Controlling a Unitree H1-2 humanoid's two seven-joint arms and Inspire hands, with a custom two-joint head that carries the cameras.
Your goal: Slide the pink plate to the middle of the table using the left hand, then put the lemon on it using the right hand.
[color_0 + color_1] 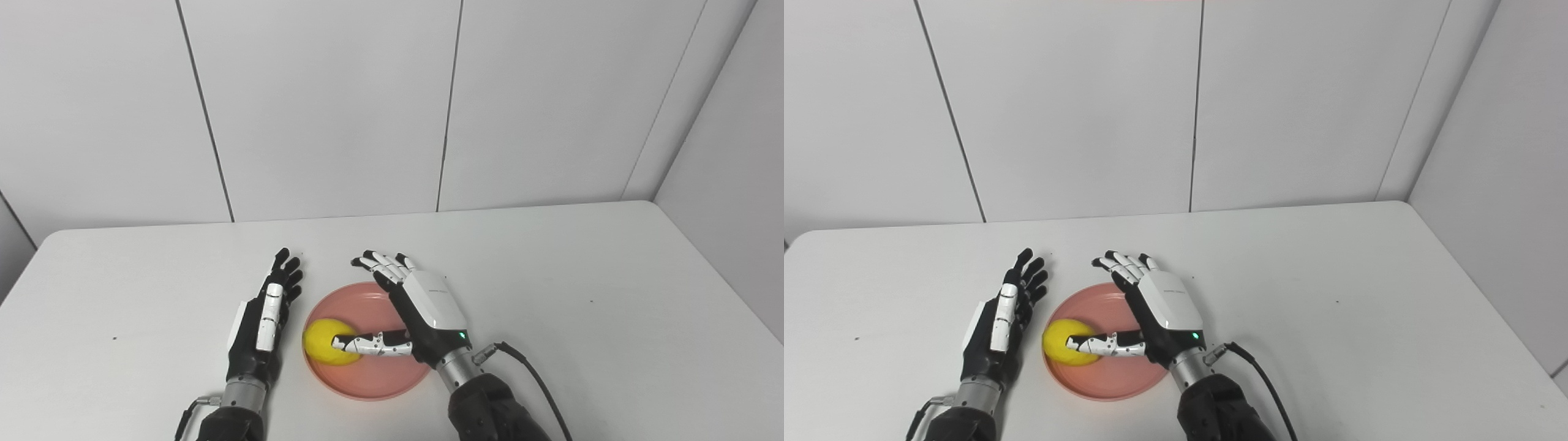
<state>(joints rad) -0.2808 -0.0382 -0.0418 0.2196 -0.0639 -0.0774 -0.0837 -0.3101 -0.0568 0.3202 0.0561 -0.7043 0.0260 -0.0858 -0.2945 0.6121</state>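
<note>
Left eye view showed the lemon (327, 342) resting on the pink plate (392, 380), close to the plate's left rim, with the plate lying near the front middle of the white worktop (551, 275). Risk, as a judgement: the lemon sat so near the rim that a sideways brush from the thumb, or any nudge to the plate, could roll it off onto the worktop; its rounded shape would let it roll readily. The right hand (422, 312) was spread wide above the plate, fingers (383, 263) extended beyond the far rim and apart from the fruit, while its thumb (367, 344) lay across the lemon's right side, apparently touching; nothing was gripped. The left hand (263, 318) was open and upright on its edge just beside the plate's left edge, holding nothing, whether touching the rim could not be told
</note>
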